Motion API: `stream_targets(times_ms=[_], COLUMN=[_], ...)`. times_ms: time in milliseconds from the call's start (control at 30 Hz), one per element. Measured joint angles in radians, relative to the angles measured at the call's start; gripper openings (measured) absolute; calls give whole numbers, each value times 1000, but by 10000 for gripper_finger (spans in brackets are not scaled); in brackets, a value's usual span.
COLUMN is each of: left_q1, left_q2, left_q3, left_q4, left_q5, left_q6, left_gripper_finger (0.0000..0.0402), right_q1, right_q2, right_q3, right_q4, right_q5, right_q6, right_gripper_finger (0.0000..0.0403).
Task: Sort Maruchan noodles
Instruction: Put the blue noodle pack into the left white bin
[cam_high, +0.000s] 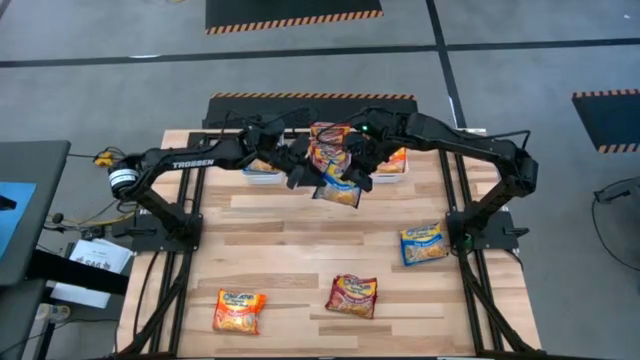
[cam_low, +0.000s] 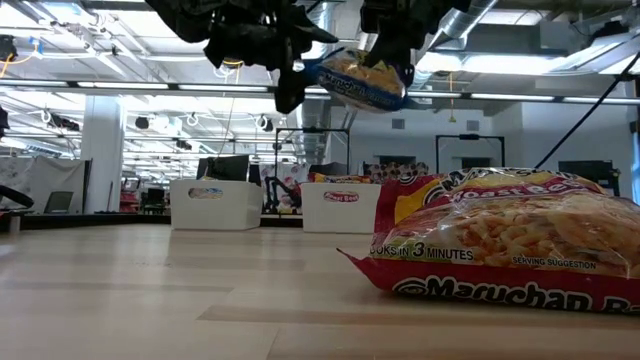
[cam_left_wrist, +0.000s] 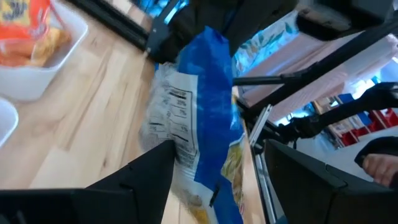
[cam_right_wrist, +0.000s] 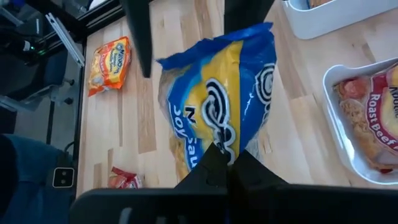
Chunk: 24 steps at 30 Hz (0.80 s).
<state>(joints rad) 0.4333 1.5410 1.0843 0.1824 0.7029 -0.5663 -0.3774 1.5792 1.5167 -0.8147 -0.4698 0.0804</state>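
Pale wooden planks make up the table (cam_high: 300, 240), which is ringed by a grey workshop floor. Three white rectangular plastic bins are lined along the far edge; the middle bin (cam_high: 318, 155) is heaped with maroon packets, and the right bin (cam_high: 392, 166) is seen to hold orange ones.

A blue glossy plastic noodle packet (cam_high: 338, 190) is held aloft just in front of the bins, above the table's far centre. The right gripper (cam_right_wrist: 229, 163) is clamped on one end of it, fingers pressed together over the crimped seam. The left gripper (cam_left_wrist: 214, 180) is placed around the packet's other end with its fingers apart, not yet closed.

A handover appears to be in hand. It is best done by closing the left fingers squarely on the packet's flat edge before the right grip is released, so that the slippery film is not dropped; the noodle block should be left uncrushed.

The held packet is blue with a yellow centre and dark swirled lettering, and white nutrition print is shown on its back. It hangs slightly crumpled and tilted.

Three packets are left on the table: an orange packet (cam_high: 238, 310) near left, a maroon packet (cam_high: 352, 296) near centre, and a second blue packet (cam_high: 424, 243) at right.
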Motion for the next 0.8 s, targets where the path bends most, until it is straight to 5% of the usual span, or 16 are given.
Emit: stream_targets(times_ms=[800], left_q1=[-18], left_q2=[0], left_q3=[0], left_q4=[-9], left_q5=[12], left_q6=[-22], left_gripper_finger=[238], right_q1=[31], right_q2=[-4], right_q3=[1], right_q4=[95], right_q5=[-41], right_q6=[35], right_gripper_finger=[7])
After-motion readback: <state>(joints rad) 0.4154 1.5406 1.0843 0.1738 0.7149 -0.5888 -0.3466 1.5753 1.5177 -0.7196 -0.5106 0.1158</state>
